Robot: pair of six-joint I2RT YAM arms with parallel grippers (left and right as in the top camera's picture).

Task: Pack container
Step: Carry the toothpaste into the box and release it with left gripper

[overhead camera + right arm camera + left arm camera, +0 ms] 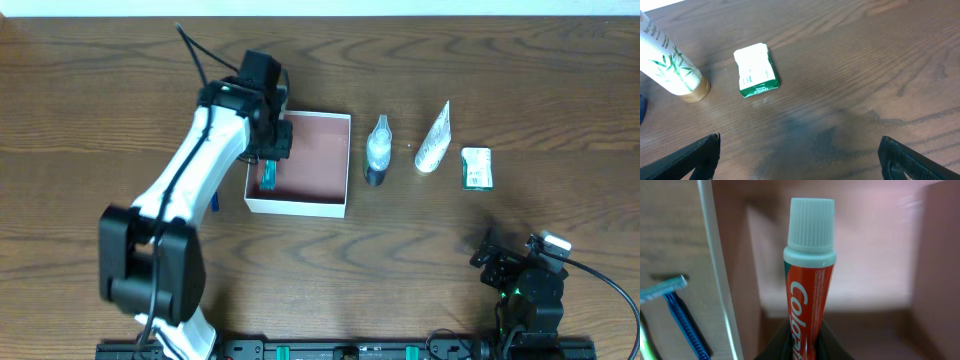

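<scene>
The container is a shallow square box with white walls and a pink-brown inside, left of the table's middle. My left gripper is shut on a red Colgate toothpaste tube with a pale green cap and holds it inside the box's left side; the box wall shows in the left wrist view. My right gripper is open and empty low at the front right, over bare wood.
A blue razor lies on the table just outside the box's left wall. Right of the box stand a clear bottle, a white bamboo-print tube and a small green-white packet.
</scene>
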